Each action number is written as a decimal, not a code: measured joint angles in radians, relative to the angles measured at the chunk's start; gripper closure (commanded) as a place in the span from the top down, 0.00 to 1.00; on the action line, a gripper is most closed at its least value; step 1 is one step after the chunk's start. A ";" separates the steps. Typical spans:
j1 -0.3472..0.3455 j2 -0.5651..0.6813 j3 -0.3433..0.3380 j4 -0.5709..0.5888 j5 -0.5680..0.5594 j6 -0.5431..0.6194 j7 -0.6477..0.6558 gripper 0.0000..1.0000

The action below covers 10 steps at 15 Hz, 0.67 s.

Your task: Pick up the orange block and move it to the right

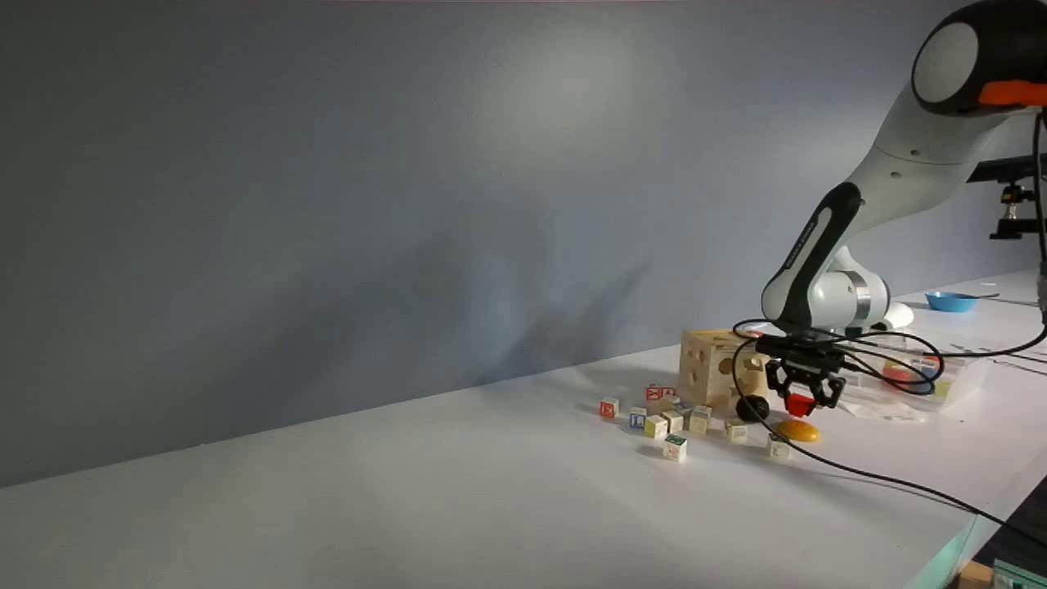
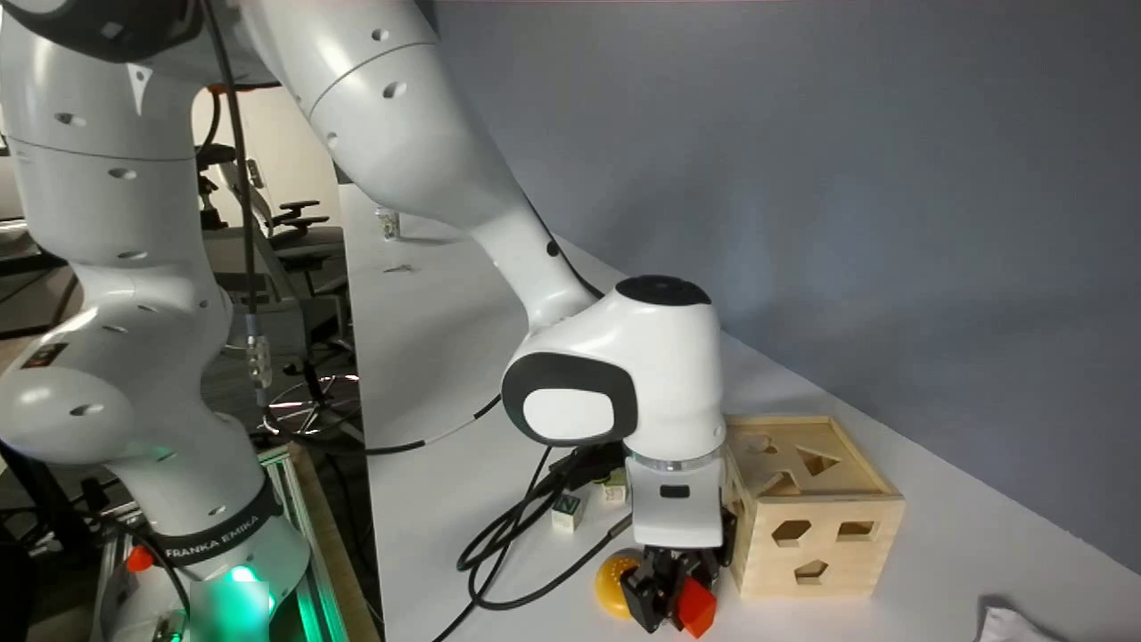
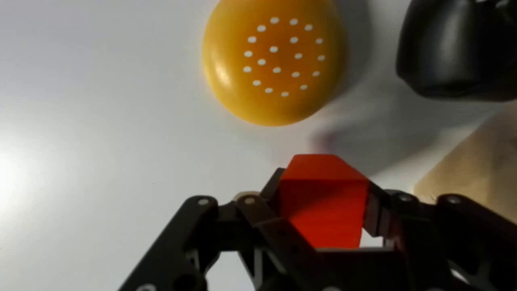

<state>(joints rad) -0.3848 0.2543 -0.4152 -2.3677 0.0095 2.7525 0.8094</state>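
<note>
We've got the orange block (image 3: 323,222) squarely between the jaws of the gripper (image 3: 325,198), pinched snugly from both sides! In the wrist view we see a yellow dome (image 3: 274,60) near it, the two apart. In both exterior views a wooden box (image 2: 824,510) stands near the gripper, and we spot lettered cubes (image 1: 675,447) scattered on the white table (image 1: 409,491).

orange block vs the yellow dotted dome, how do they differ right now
The orange block is held in the gripper; the yellow dome rests on the table. The orange block has flat faces and straight edges, while the yellow dome is smoothly rounded. The orange block's visible faces look plain; the yellow dome is white-dotted on top. Both are warm-coloured.
</note>
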 measured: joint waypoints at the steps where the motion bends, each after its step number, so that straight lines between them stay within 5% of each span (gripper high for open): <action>1: 0.000 0.010 -0.003 0.007 0.003 -0.001 -0.009 0.58; 6: 0.016 0.043 -0.013 0.033 0.003 -0.007 -0.038 0.80; 10: 0.076 0.042 -0.040 0.035 -0.021 -0.007 -0.047 0.85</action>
<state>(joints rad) -0.3088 0.2961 -0.4550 -2.3330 -0.0119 2.7451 0.7628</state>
